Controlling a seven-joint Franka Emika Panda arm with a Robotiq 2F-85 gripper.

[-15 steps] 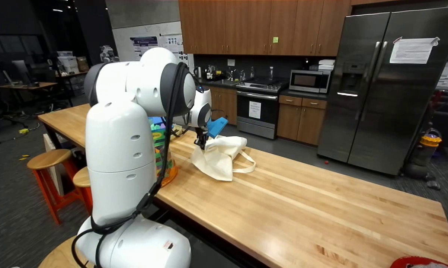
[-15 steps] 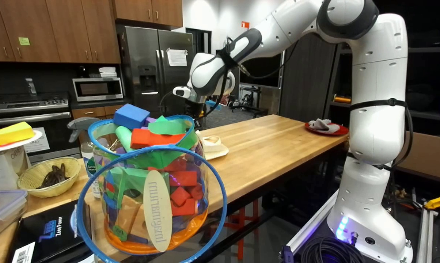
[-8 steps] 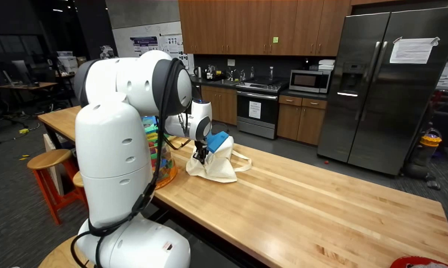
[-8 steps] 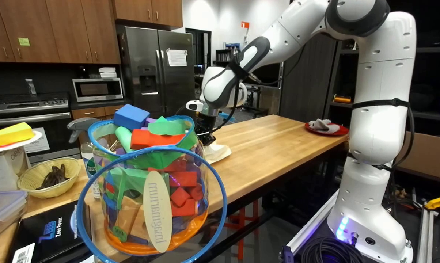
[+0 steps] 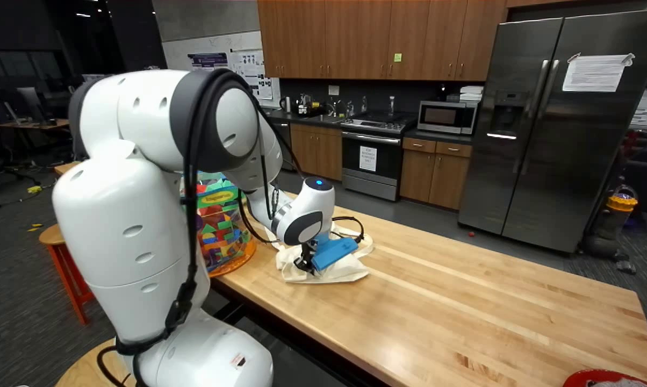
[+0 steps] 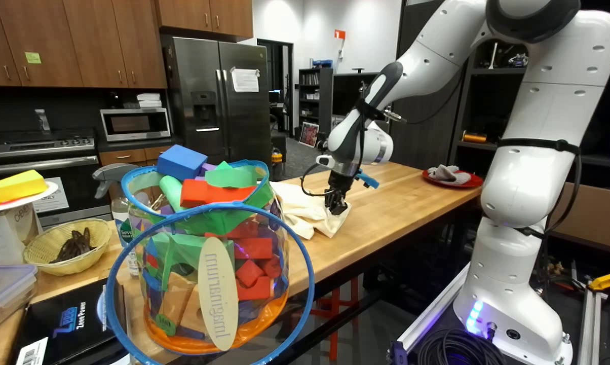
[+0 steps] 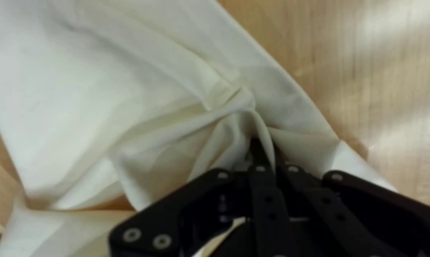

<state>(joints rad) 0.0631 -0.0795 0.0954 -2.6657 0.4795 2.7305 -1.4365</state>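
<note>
A cream cloth bag with strap handles [image 5: 347,273] lies crumpled and mostly flat on the wooden table, in both exterior views. My gripper [image 7: 264,150] points down into it, shut on a pinched fold. In the wrist view, folds of the bag [image 7: 93,71] run together toward the fingertips, whose ends are partly hidden by fabric. The black gripper [image 6: 336,207] stands low over the bag's near part in an exterior view. A blue piece [image 5: 334,253] is fixed beside the gripper on the wrist.
A clear bin [image 6: 219,294] full of coloured blocks stands beside the bag at the table [image 5: 463,301] edge. Behind it are a spray bottle [image 6: 113,172] and a wicker basket [image 6: 36,251]. A red plate [image 6: 474,181] holding a grey cloth sits at the far end.
The gripper has come lower and moved away from the block bin, toward the table's robot-side edge. The bag has been dragged along with it and now lies flatter.
</note>
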